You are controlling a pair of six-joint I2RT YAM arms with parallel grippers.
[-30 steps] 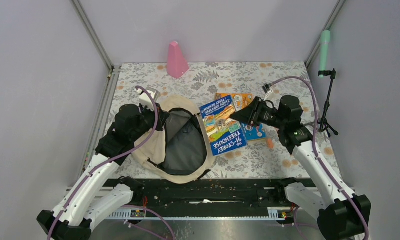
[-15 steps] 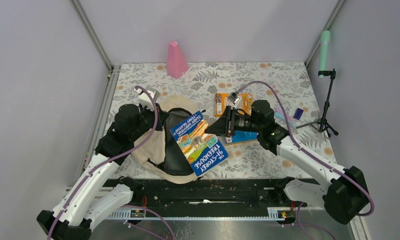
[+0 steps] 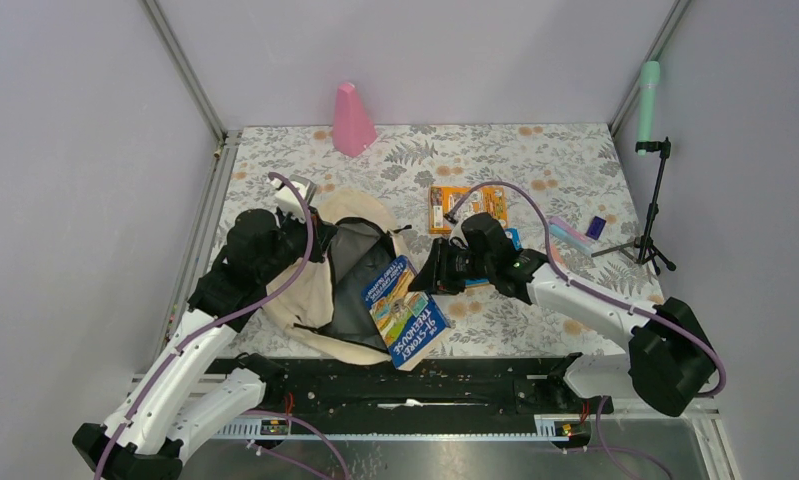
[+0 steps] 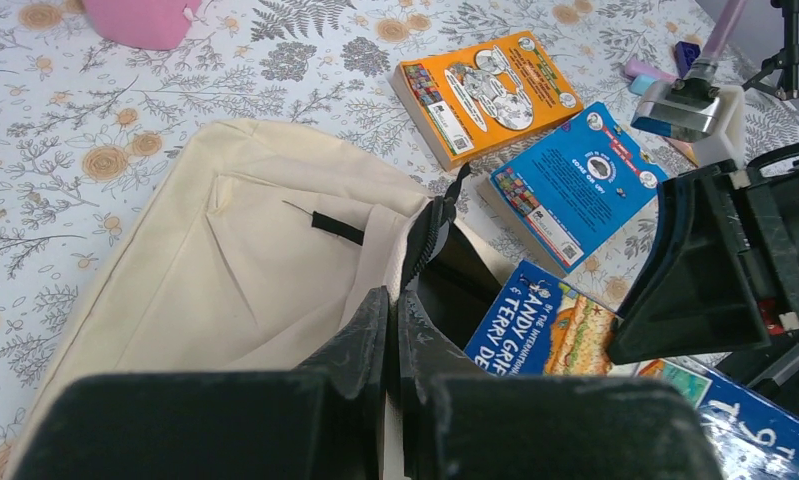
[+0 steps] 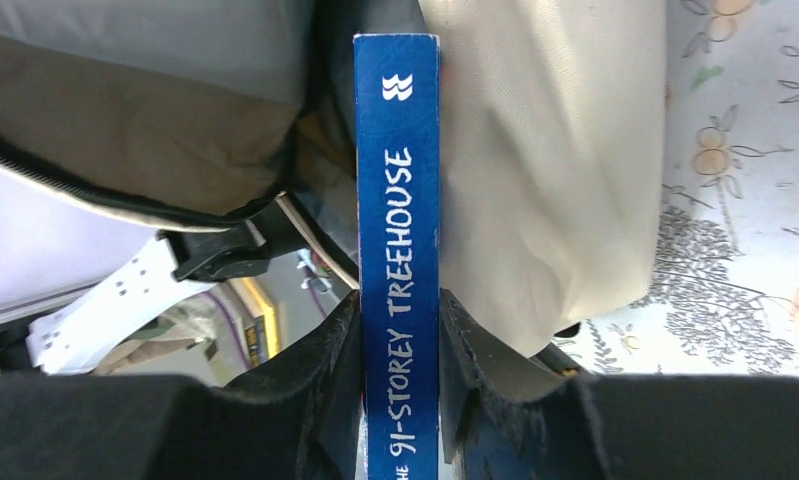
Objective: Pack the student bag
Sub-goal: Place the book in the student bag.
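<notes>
Grey walls enclose a surface (image 3: 535,150) covered in a floral cloth of grey leaves and orange blooms. The student bag (image 3: 315,300), soft cream fabric with a dark grey lining, lies unzipped in the near left part, almost at the near edge. The left arm's (image 3: 190,345) jaws are pressed together on the rim of its opening, at the bag's far left side. The right arm's (image 3: 585,300) jaws are clamped on the spine of a glossy blue paperback (image 3: 410,318), tilted, with 1 end inside the bag's mouth and the other over its near right rim. Near the middle, an orange book (image 3: 465,203) and a second blue book (image 4: 575,180) lie flat, side by side. A pink cone (image 3: 353,120) stands at the far edge, with bare cloth stretching from it to the far right corner.
</notes>
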